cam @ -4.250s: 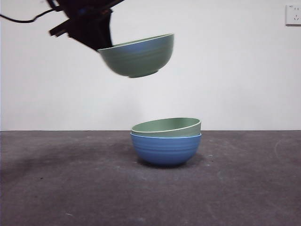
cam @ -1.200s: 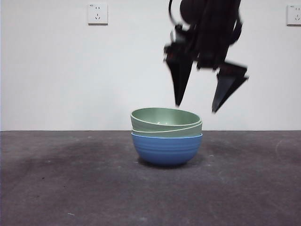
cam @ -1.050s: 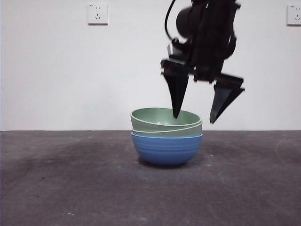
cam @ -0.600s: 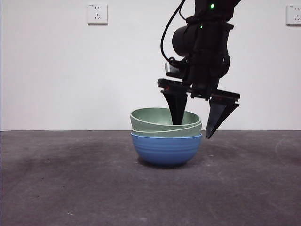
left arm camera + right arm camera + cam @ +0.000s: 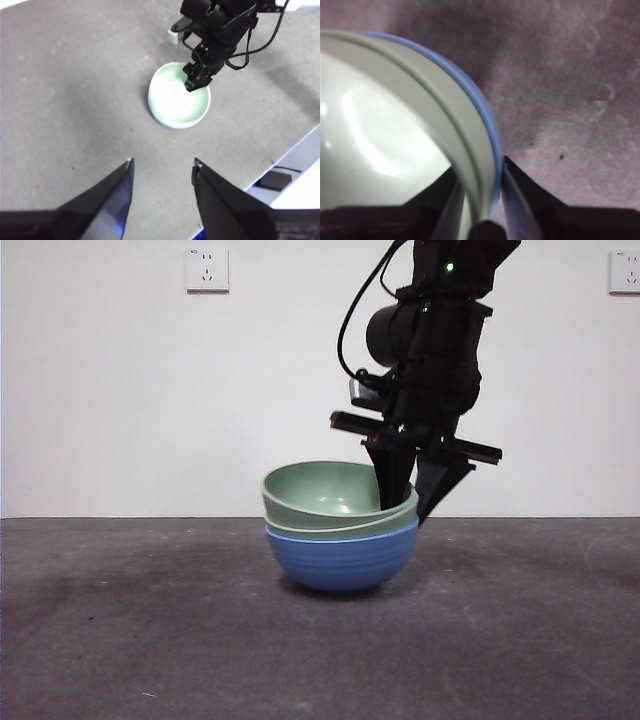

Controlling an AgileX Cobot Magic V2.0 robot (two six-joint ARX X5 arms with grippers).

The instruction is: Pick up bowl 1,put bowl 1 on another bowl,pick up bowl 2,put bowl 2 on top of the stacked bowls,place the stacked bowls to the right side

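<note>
Right hand [image 5: 408, 502] is clamping the stacked bowls [image 5: 340, 530] at the rim; my wrist cam shows it. Left hand [image 5: 162, 169] hangs slack, blue bowl hidden there.

The right gripper [image 5: 408, 508] has been lowered and closed on the stacked bowls [image 5: 340, 530], now tilted toward 9 o'clock.

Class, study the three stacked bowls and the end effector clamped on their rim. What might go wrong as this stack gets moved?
1. The right end effector pinches the stacked bowls at one rim edge only, and the stack already tilts, so it may swing or slip free.
2. The top green bowl sits askew in the one below, so it might slide off the middle bowl during the move.
</note>
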